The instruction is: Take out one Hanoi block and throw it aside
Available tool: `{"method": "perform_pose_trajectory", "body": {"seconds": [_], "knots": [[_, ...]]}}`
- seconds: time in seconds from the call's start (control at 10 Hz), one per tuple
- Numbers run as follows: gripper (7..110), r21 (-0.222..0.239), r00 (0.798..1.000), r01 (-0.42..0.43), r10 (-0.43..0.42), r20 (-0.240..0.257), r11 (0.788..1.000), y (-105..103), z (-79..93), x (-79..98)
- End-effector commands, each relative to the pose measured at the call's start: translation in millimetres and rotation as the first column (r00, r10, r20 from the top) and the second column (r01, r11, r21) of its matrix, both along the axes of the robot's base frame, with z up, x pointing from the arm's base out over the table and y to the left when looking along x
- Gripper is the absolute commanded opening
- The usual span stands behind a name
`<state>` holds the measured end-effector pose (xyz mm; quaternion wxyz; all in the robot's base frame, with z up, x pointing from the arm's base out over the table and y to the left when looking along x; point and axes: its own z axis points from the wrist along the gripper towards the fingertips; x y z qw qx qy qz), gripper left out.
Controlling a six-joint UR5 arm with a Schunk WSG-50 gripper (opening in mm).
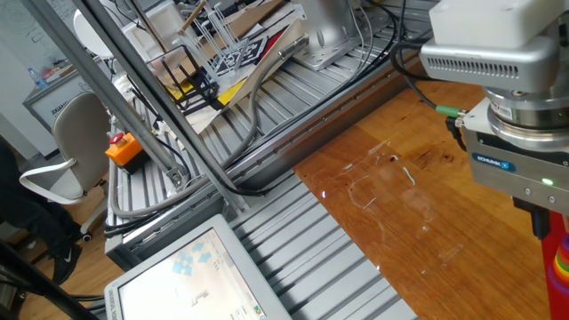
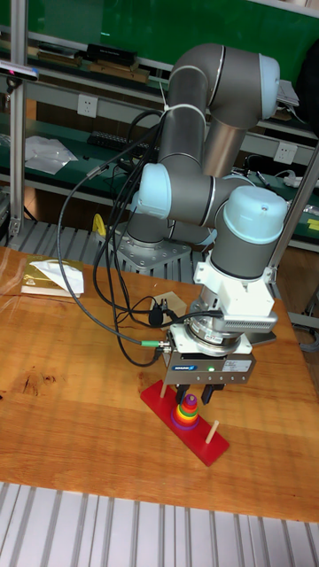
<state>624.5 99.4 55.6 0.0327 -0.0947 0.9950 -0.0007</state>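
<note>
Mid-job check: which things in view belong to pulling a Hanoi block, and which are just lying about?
Job:
- end effector, directly over the ring stack
- rainbow ring stack; purple block not discernible
- red base
- bare wooden peg

Lying about:
- packet on the table's left
- orange box
- white chair
- tablet screen

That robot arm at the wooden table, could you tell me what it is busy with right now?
The arm's hand hangs right over the stack of rainbow rings on the red base, with its fingers down around the top of the stack. A bare wooden peg stands further along the base. The small purple block it is meant to remove is too small and too hidden to make out, and whether the hand has closed on anything cannot be told from either view.
</note>
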Motion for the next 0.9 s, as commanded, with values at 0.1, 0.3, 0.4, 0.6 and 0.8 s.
{"method": "perform_pose_trajectory", "body": {"seconds": [0.1,0.3,0.4,0.6,0.8], "knots": [[44,0.009,1.0,0.009,-0.009,-0.003,1.0,0.9,0.4,-0.1],[44,0.011,1.0,0.021,-0.021,-0.006,1.0,1.4,0.3,-0.9],[22,0.011,1.0,0.024,-0.024,-0.006,1.0,1.4,0.2,-0.9],[22,0.008,1.0,0.026,-0.026,-0.007,1.0,0.7,-0.4,-1.0],[22,0.005,1.0,0.026,-0.026,-0.009,1.0,0.0,-0.8,-1.3]]}}
